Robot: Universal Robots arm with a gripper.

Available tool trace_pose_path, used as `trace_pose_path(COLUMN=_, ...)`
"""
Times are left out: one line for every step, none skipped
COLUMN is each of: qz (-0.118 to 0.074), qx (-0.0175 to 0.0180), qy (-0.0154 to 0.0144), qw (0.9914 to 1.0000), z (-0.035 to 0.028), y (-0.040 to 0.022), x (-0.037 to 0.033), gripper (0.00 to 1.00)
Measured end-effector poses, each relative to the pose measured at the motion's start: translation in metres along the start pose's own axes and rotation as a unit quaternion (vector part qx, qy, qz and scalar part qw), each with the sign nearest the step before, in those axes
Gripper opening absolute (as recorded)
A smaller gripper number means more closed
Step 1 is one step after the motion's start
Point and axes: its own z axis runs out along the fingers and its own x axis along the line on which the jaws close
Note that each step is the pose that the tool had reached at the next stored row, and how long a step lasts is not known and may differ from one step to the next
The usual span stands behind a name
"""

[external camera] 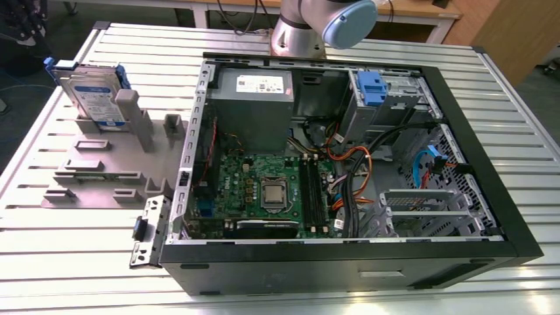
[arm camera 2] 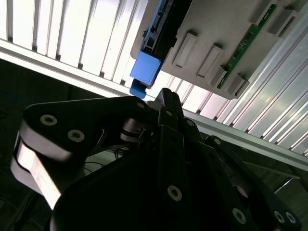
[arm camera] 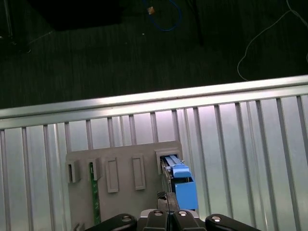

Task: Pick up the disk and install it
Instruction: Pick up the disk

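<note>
disk (external camera: 92, 95) upright in grey holder (external camera: 96, 180) — gripper (arm camera: 168, 212) clear of it (fingers (arm camera 2: 168, 113) together, empty).

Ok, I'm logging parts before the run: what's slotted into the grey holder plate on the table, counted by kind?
Disk, standing upright: 1
Green circuit strip: 1
Total: 2
</note>
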Motion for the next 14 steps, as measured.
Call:
trace_pose_path(qz=0.0, qx=0.0, qy=0.0, qw=1.0, z=0.0, y=0.0, x=0.0, gripper=0.11)
trace_pose_path(qz=0.0, qx=0.0, qy=0.0, qw=1.0, z=0.0, y=0.0, x=0.0, gripper=0.11)
trace_pose_path(qz=0.0, qx=0.0, qy=0.0, qw=1.0, z=0.0, y=0.0, x=0.0, gripper=0.11)
trace_pose_path(qz=-0.001, qx=0.0, qy=0.0, qw=1.0, z=0.0, y=0.0, x=0.0, gripper=0.11)
trace_pose_path(qz=-0.002, qx=0.0, qy=0.0001, qw=1.0, z=0.0, y=0.0, x=0.0, gripper=0.11)
trace_pose_path(qz=-0.004, qx=-0.0001, qy=0.0002, qw=0.99999, z=0.0, y=0.0, x=0.0, gripper=0.11)
trace_pose_path(qz=-0.008, qx=-0.0001, qy=0.0003, qw=0.99997, z=0.0, y=0.0, x=0.0, gripper=0.11)
trace_pose_path(qz=-0.013, qx=-0.0003, qy=0.0006, qw=0.99992, z=0.0, y=0.0, x=0.0, gripper=0.11)
trace_pose_path(qz=-0.019, qx=-0.0004, qy=0.0009, qw=0.99982, z=0.0, y=0.0, x=0.0, gripper=0.11)
trace_pose_path(qz=-0.026, qx=-0.0005, qy=0.0012, qw=0.99966, z=0.0, y=0.0001, x=0.0, gripper=0.11)
trace_pose_path(qz=-0.033, qx=-0.0007, qy=0.0016, qw=0.99944, z=0.0001, y=0.0001, x=0.0, gripper=0.11)
trace_pose_path(qz=-0.041, qx=-0.0009, qy=0.0019, qw=0.99918, z=0.0001, y=0.0001, x=0.0, gripper=0.11)
trace_pose_path(qz=-0.048, qx=-0.001, qy=0.0023, qw=0.99883, z=0.0001, y=0.0001, x=0.0, gripper=0.11)
trace_pose_path(qz=-0.055, qx=-0.0011, qy=0.0026, qw=0.99846, z=0.0001, y=0.0001, x=0.0, gripper=0.11)
